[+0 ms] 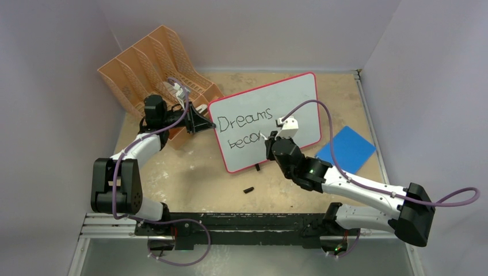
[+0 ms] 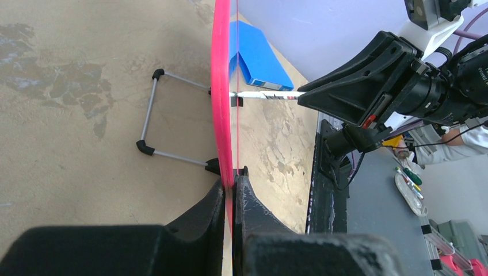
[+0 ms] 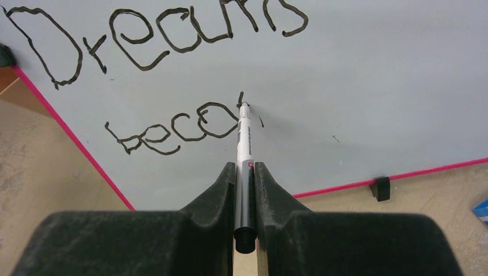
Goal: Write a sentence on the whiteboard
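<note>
The whiteboard (image 1: 288, 100) with its red-pink frame stands tilted at the middle of the table. The sentence (image 1: 244, 122) reads "Dreams" with "beco" and a fresh stroke below it, clear in the right wrist view (image 3: 167, 40). My left gripper (image 1: 208, 123) is shut on the board's left edge; the left wrist view shows the frame (image 2: 220, 86) edge-on between the fingers. My right gripper (image 1: 270, 142) is shut on a white and black marker (image 3: 245, 141), whose tip touches the board just after "beco". The marker also shows in the left wrist view (image 2: 267, 95).
An orange file rack (image 1: 155, 69) stands at the back left behind the left arm. A blue square pad (image 1: 346, 148) lies right of the board. A small black cap (image 1: 248, 189) lies on the table in front of the board. The board's wire stand (image 2: 151, 109) rests behind it.
</note>
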`<control>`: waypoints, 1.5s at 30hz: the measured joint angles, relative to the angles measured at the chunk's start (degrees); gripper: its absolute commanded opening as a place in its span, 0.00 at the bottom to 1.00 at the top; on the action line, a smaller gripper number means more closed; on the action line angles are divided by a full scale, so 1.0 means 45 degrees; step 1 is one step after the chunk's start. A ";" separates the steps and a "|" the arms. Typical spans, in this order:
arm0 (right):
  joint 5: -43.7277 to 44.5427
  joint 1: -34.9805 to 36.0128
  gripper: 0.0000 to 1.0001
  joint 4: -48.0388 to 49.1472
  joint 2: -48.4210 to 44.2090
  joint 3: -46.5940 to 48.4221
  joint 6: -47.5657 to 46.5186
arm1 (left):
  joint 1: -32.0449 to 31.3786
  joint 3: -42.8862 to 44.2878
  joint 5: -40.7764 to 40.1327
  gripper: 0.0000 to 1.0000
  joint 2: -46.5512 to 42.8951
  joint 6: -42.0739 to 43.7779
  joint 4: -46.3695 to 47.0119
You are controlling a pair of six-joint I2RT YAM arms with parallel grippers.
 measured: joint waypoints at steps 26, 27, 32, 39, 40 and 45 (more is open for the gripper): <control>0.0204 0.0005 0.00 -0.0729 -0.0121 -0.0214 0.0709 | 0.0000 0.0000 -0.0044 0.00 0.0000 0.0000 0.0000; 0.0204 0.0005 0.00 -0.0743 -0.0126 -0.0214 0.0748 | 0.0000 0.0000 -0.0044 0.00 0.0000 0.0000 0.0000; 0.0194 0.0005 0.00 -0.0787 -0.0126 -0.0214 0.0874 | 0.0000 0.0000 -0.0049 0.00 0.0000 0.0005 0.0000; 0.0107 0.0010 0.00 -0.0952 -0.0141 -0.0243 0.1020 | 0.0000 0.0000 -0.0053 0.00 0.0000 0.0000 0.0000; 0.0092 0.0010 0.00 -0.1010 -0.0146 -0.0248 0.1049 | 0.0000 0.0000 -0.0053 0.00 0.0000 0.0005 -0.0005; 0.0053 0.0010 0.00 -0.1161 -0.0194 -0.0262 0.1112 | 0.0000 0.0000 -0.0049 0.00 0.0000 0.0000 -0.0005</control>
